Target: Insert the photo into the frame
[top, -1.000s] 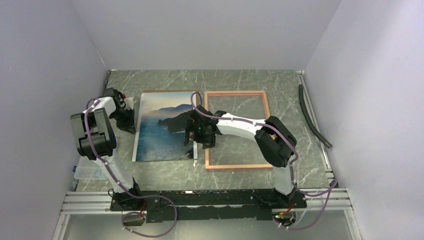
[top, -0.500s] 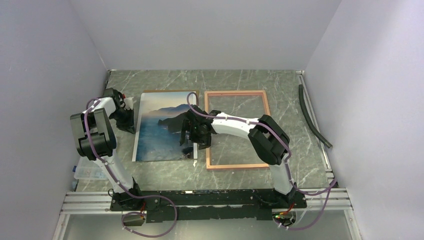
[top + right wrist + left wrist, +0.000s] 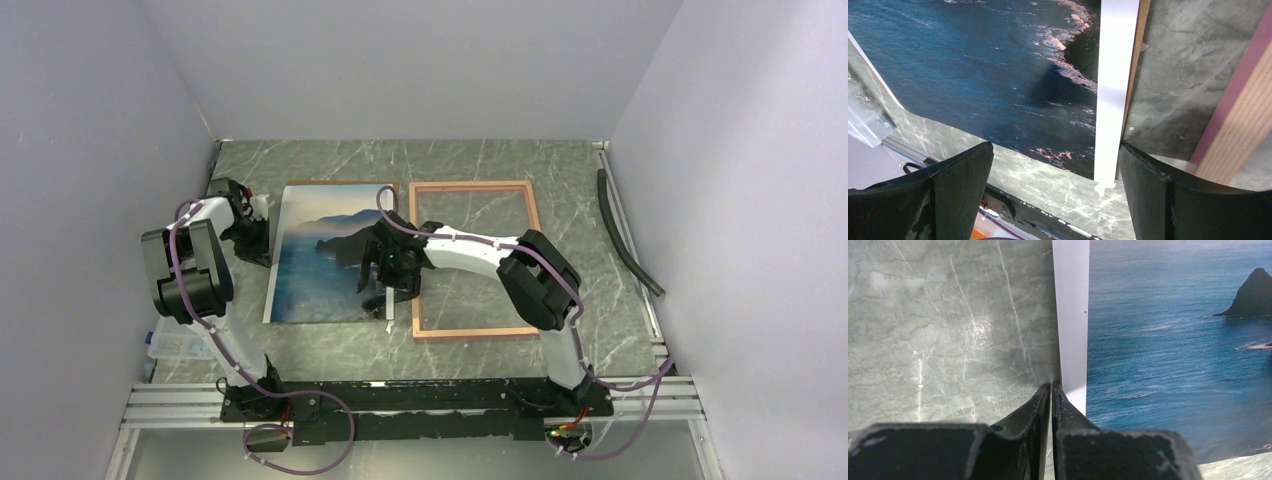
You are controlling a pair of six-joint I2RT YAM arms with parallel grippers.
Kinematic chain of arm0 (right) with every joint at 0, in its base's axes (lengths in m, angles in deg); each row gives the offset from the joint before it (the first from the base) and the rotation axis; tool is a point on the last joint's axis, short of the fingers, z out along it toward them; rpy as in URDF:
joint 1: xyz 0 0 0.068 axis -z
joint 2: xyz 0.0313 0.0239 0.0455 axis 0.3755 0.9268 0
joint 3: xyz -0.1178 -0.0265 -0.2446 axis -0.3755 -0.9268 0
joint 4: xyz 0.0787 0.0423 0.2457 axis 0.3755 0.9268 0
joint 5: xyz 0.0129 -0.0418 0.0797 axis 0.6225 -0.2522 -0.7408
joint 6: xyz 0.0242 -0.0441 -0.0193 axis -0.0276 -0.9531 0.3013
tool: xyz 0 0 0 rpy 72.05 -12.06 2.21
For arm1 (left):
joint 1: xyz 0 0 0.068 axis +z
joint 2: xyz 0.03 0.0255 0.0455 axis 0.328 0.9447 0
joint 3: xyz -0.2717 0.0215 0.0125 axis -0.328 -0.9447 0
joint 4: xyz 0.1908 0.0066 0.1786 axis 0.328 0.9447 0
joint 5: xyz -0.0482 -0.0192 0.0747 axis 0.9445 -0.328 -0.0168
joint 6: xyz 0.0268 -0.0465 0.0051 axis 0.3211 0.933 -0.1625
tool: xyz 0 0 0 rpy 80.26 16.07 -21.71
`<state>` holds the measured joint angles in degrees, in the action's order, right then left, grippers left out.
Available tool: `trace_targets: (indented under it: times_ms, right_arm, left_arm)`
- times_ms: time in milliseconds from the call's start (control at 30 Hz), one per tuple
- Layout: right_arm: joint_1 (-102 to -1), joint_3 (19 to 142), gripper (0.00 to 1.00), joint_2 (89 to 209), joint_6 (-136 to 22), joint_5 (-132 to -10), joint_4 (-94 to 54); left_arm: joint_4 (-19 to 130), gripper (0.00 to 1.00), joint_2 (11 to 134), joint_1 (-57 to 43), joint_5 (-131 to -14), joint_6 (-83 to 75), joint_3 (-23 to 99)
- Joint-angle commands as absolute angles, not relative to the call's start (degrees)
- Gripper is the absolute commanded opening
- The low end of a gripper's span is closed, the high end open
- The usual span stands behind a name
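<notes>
The photo (image 3: 318, 275) lies flat on the table (image 3: 500, 160), just left of the frame (image 3: 470, 187). The left arm bends down to the photo's left edge, where the left gripper (image 3: 1052, 392) has its fingers pressed together. The right arm reaches across the frame, and the right gripper (image 3: 1055, 187) is wide open over the photo's right edge.

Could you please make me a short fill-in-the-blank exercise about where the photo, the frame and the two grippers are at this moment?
1. In the top view, the photo lies to the ___ of the frame.
2. The right gripper hangs over the photo's right edge with its jaws ___.
3. The left gripper is shut on the photo's ___ border.

Missing words: left; open; white.
</notes>
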<state>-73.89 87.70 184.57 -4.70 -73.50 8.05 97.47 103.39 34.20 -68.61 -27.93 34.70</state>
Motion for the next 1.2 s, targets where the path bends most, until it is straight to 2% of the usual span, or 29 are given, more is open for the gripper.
trace_targets:
  times_ms: [0, 400, 567, 767, 1067, 1167]
  right_arm:
    - [-74.1, 87.2, 1.0, 180.0, -2.6, -76.3, 4.4]
    - [-73.9, 85.1, 1.0, 176.5, -1.5, -77.9, 2.4]
    - [-72.6, 77.0, 1.0, 173.0, 2.6, -83.2, -11.3]
    - [-72.0, 71.6, 0.99, 172.7, 6.4, -84.7, -15.5]
    - [-70.9, 58.0, 0.9, 168.9, 16.8, -84.5, -40.5]
    - [-70.4, 55.8, 0.88, 166.4, 16.9, -83.5, -44.5]
  left_arm:
    - [98.0, 0.12, 103.9, 33.3, -67.3, -27.5, 32.4]
    - [98.1, 0.11, 103.4, 33.0, -67.3, -27.5, 32.1]
    - [98.5, 0.1, 103.4, 33.1, -67.5, -27.6, 32.3]
    - [99.0, 0.09, 103.3, 33.0, -67.3, -27.3, 33.0]
    - [100.3, 0.08, 103.7, 33.1, -66.8, -26.7, 33.7]
    - [100.6, 0.07, 103.8, 33.2, -67.1, -26.9, 34.0]
